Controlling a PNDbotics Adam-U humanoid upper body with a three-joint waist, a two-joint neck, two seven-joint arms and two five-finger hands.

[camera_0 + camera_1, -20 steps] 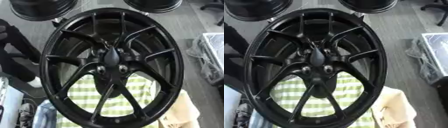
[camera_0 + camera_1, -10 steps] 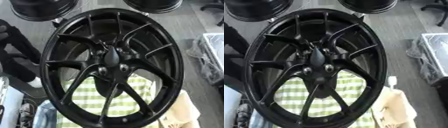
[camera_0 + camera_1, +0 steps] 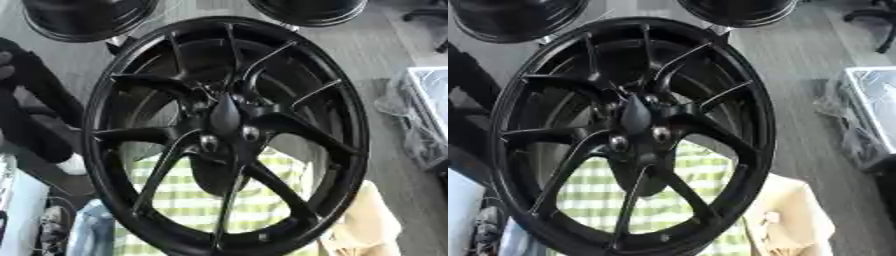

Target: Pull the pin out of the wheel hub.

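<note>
A black multi-spoke wheel (image 3: 226,135) stands tilted on edge, filling the frame, its hub (image 3: 226,117) facing the camera at centre for easy reach, with dark pointed pin (image 3: 635,116) apparently seated there; neither robot hand shows, so grip unknown.

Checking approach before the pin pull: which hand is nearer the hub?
Cannot say left or right: neither hand shows in either view. The wheel and its hub are there, with no hand seen reaching in from either side.
</note>
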